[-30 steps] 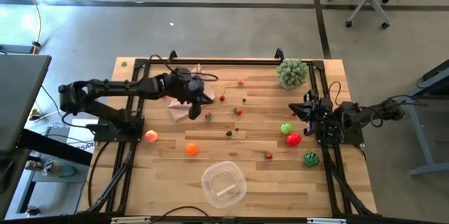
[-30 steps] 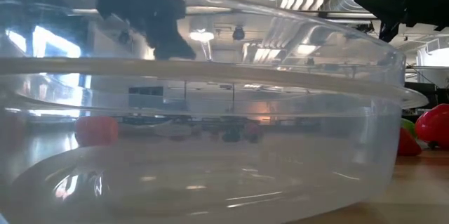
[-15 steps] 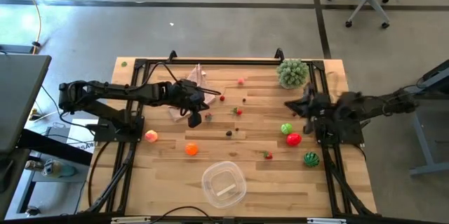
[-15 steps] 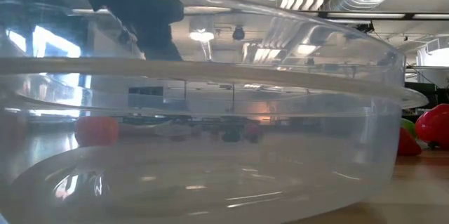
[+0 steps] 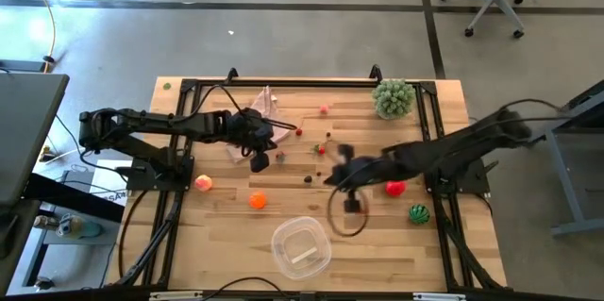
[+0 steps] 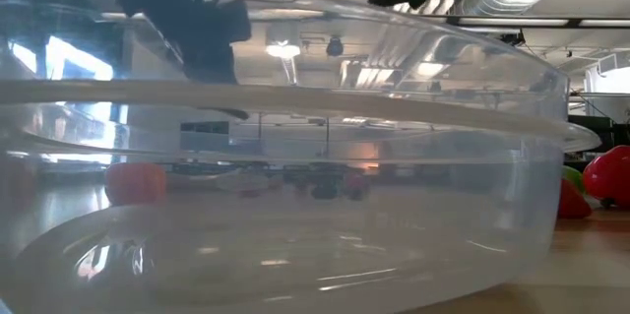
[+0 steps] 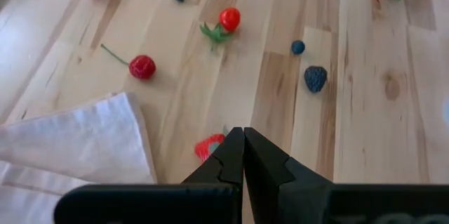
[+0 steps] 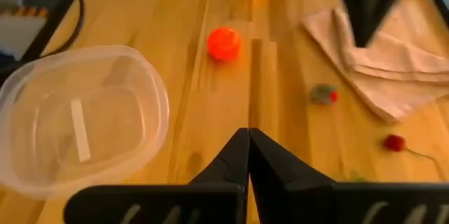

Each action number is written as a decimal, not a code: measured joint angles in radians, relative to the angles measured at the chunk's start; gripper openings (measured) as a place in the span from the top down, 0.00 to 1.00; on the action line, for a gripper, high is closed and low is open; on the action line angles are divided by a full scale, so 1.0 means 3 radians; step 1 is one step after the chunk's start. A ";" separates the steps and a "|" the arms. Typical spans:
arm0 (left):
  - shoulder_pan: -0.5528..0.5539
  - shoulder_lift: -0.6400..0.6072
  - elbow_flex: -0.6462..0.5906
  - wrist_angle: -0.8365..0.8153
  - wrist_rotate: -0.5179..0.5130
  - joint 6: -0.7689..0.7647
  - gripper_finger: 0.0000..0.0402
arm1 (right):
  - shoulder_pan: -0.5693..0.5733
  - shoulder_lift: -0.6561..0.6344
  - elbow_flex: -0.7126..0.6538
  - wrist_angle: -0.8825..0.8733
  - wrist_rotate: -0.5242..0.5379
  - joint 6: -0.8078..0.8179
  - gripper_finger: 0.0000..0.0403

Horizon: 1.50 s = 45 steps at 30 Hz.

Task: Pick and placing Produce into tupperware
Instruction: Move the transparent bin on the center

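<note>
The produce lies scattered over the wooden table: a peach (image 5: 203,183), an orange (image 5: 258,201), a red apple (image 5: 395,188), a striped melon (image 5: 418,213), and berries near the middle. The clear tupperware (image 5: 301,247) stands by the near edge, with nothing in it. My left gripper (image 5: 260,161) is shut, left of centre beside the pink cloth (image 5: 247,141). Its fingertips (image 7: 243,136) hover well above a small red strawberry (image 7: 209,145). My right gripper (image 5: 351,205) is shut and blurred, held above the table's middle, beyond the tupperware (image 8: 77,119). My left gripper points slanting down with its shut tips well above the small red strawberry (image 7: 210,144) on the table.
A bushy pale-green plant (image 5: 393,98) stands at the far right. A black frame (image 5: 283,82) runs along the far and side edges. A cherry (image 7: 142,67), a blackberry (image 7: 315,78) and blueberries lie ahead of my left gripper. In the low view the tupperware wall (image 6: 295,206) fills the frame.
My right arm has swung out fast from its rest at the table's right edge toward the middle, sinking and turning, its gripper staying shut. My left gripper has tipped further down and crept toward the near edge beside the cloth.
</note>
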 joint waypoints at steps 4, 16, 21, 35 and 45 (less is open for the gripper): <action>-0.0013 0.0000 -0.0081 0.0013 0.0000 0.0002 1.00 | 0.0111 0.0525 0.0260 -0.0061 -0.0170 0.0000 1.00; -0.0735 -0.0318 -0.0361 0.0106 -0.0370 -0.0047 1.00 | 0.0309 0.1243 0.0522 -0.0054 -0.0242 0.0174 1.00; -0.1101 -0.0788 -0.0438 -0.0066 -0.0593 -0.0191 1.00 | 0.0376 0.1252 0.0530 -0.0027 -0.0262 0.0273 1.00; -0.1529 -0.1827 -0.0746 -0.0220 -0.0854 -0.0353 1.00 | 0.0291 0.1466 0.0530 0.0185 -0.0657 0.0264 1.00; -0.1527 -0.1906 -0.0744 -0.0226 -0.0847 -0.0349 1.00 | 0.0131 0.1535 0.0528 0.0172 -0.0620 0.0254 1.00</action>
